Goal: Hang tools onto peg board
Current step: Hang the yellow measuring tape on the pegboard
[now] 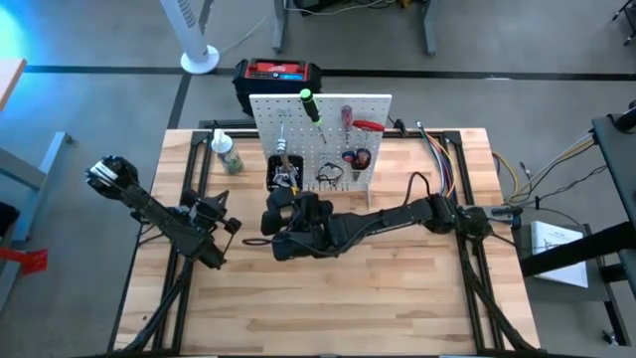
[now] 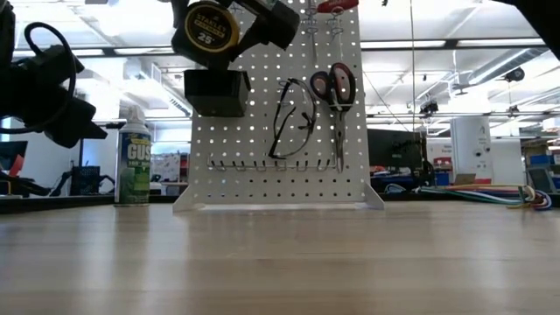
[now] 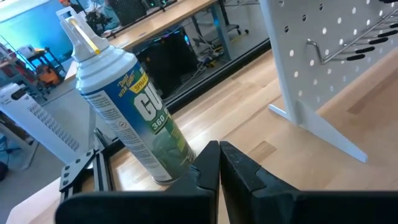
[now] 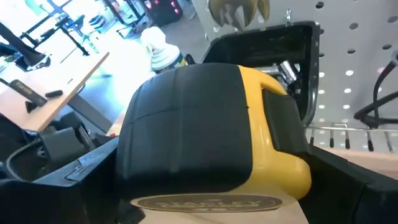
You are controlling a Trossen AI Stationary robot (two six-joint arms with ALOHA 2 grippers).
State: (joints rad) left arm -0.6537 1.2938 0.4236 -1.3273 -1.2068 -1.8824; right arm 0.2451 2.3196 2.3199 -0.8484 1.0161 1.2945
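My right gripper (image 2: 229, 19) is shut on a yellow and black tape measure (image 2: 205, 31), high above the table and just in front of the small black bin (image 2: 217, 92) on the white peg board (image 2: 350, 149). Black-framed glasses (image 2: 292, 122) and red-handled scissors (image 2: 334, 87) hang on the board's pegs. A green-handled screwdriver (image 1: 310, 104) and a red-handled one (image 1: 347, 117) stick up at its top. My left gripper (image 3: 219, 165) is shut and empty, left of the board near a green-labelled spray can (image 3: 130, 112). My right gripper holds the tape measure's case (image 4: 211, 143) pinched between its two fingers (image 4: 87, 165), one on each opposite side of the case. The tape measure is lifted clear of the table, its round labelled face (image 2: 206, 33) turned toward the table's near edge.
The spray can (image 2: 134, 157) stands left of the board. A red-and-black box (image 1: 278, 75) sits behind the board. Coloured cables (image 1: 442, 164) run along the table's right side. The wooden table (image 1: 348, 298) lies in front of the board.
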